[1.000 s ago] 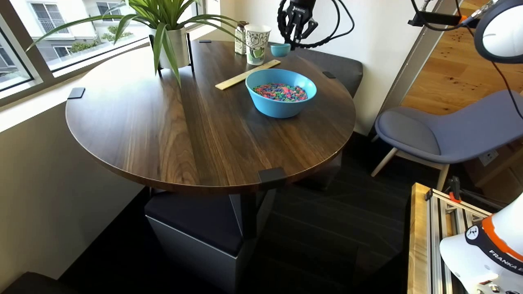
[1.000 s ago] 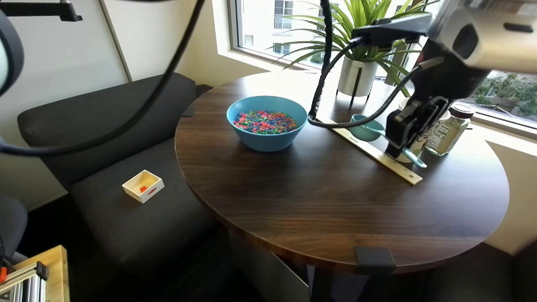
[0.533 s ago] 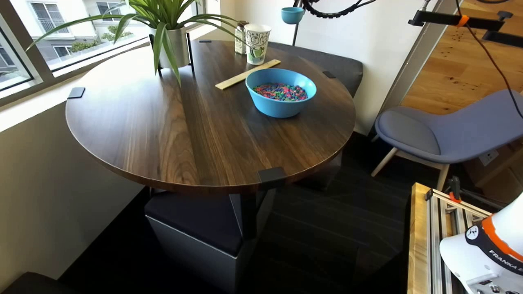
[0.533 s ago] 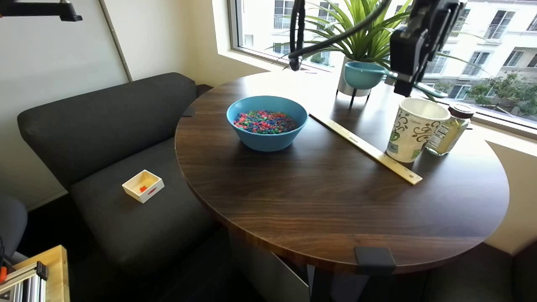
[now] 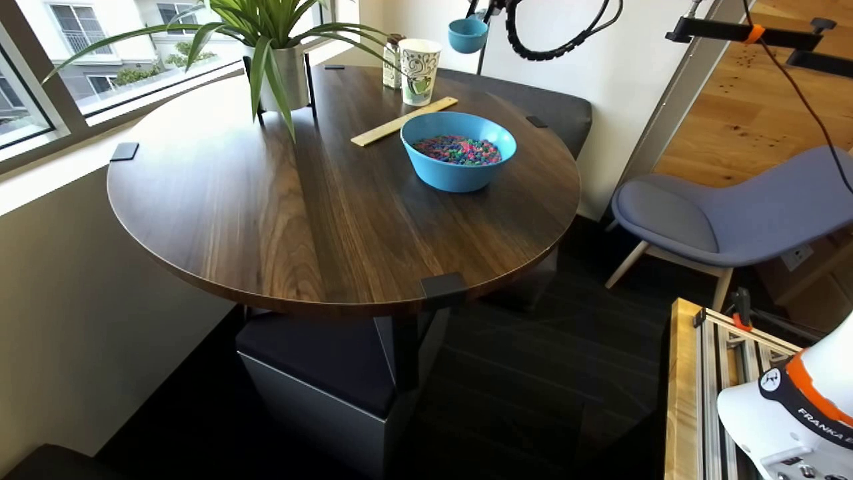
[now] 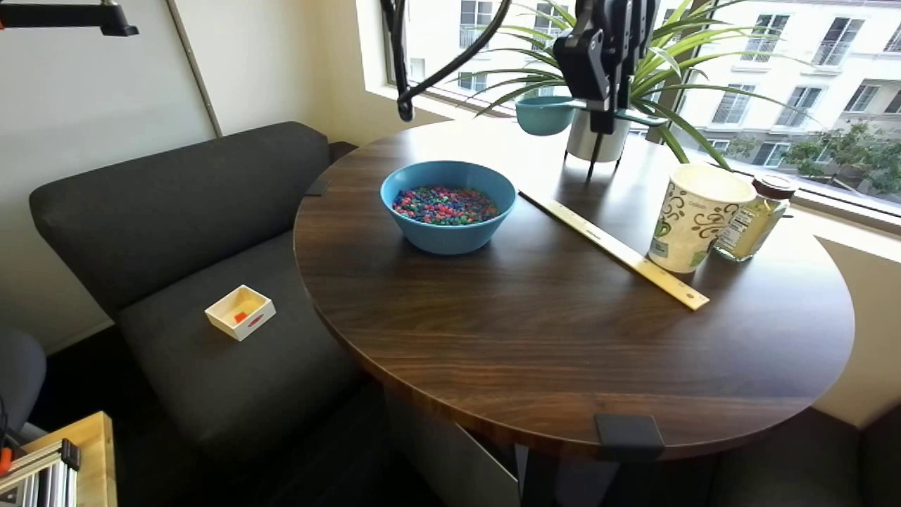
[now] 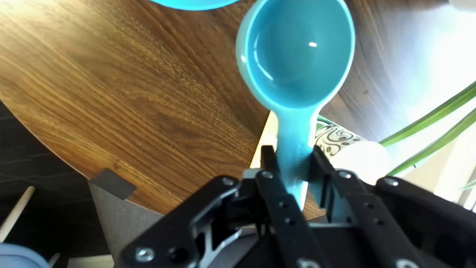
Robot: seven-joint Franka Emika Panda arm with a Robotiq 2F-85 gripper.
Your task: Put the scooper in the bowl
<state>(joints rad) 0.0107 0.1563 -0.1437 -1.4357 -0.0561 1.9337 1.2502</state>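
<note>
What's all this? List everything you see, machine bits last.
scooper: one, light blue, above table
bowl: one, bright blue, on table
small bits: uncounted, multicoloured, in bowl
wooden stick: one, pale, by bowl
cup: one, white patterned, beside stick
jar: one, yellowish, beside cup
potted plant: one, green, on table
table: one, dark brown, centre
bench: at least one, dark grey, beside table
box: one, cream, on bench
chair: one, bluish, on floor
windows: several, grey framed, beside table
arm base: one, white, by stand
gripper: one, black, clamped on scooper
cables: uncounted, black, near gripper
</note>
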